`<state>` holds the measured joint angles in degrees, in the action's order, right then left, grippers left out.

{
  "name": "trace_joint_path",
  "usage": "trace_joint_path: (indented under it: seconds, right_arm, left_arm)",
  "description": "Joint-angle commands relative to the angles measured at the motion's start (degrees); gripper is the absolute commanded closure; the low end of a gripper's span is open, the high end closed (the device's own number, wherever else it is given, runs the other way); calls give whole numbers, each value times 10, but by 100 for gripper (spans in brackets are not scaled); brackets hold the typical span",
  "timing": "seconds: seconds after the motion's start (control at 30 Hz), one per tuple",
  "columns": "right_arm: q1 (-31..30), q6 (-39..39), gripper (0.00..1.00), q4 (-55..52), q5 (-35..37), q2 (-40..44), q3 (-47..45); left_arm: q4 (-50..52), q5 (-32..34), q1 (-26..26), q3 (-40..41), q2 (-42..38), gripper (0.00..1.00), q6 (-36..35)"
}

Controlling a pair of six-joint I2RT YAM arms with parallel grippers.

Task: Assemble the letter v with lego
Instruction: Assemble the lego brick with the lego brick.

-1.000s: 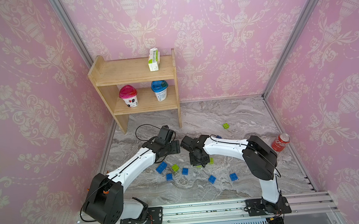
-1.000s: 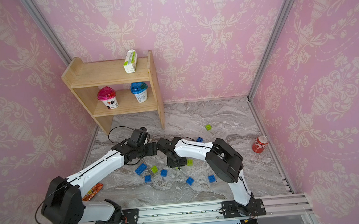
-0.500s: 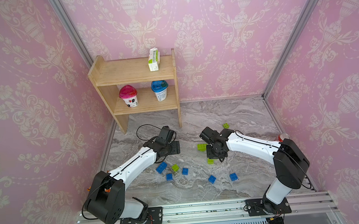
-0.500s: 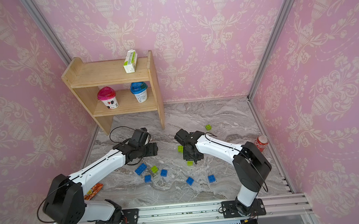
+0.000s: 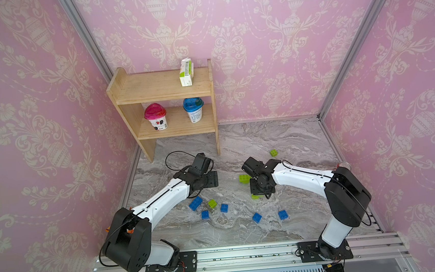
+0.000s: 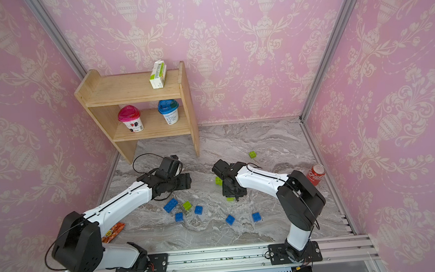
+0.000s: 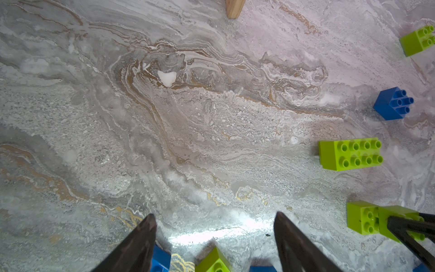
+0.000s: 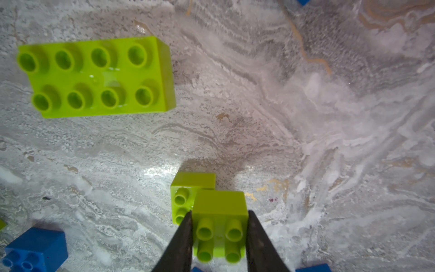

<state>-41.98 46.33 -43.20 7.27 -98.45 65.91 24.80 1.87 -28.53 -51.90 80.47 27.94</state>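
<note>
Your right gripper pinches a square lime brick; in both top views, the long lime brick lies at its eleven o'clock. Your left gripper hangs spread, empty.

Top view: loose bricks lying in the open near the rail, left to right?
long blue brick → small blue brick → lime square → blue square right of it → blue brick past the gap → rightmost blue brick

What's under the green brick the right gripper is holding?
The right gripper is shut on a square green brick. A second square green brick sticks out, apparently from under its edge, two studs showing. How far it runs underneath, and whether the two are joined, is covered.
</note>
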Motion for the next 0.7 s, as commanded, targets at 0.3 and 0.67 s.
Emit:
trace_joint_path:
  seconds: [0.3, 0.67]
  right_arm:
    - [1, 3, 100, 8, -5, -26, -19]
    - [-4, -11, 94, 11, -1, -43, -15]
  left_arm:
    - [-1, 12, 6, -7, 3, 20, -1]
    - [2, 13, 6, -12, 2, 21, 0]
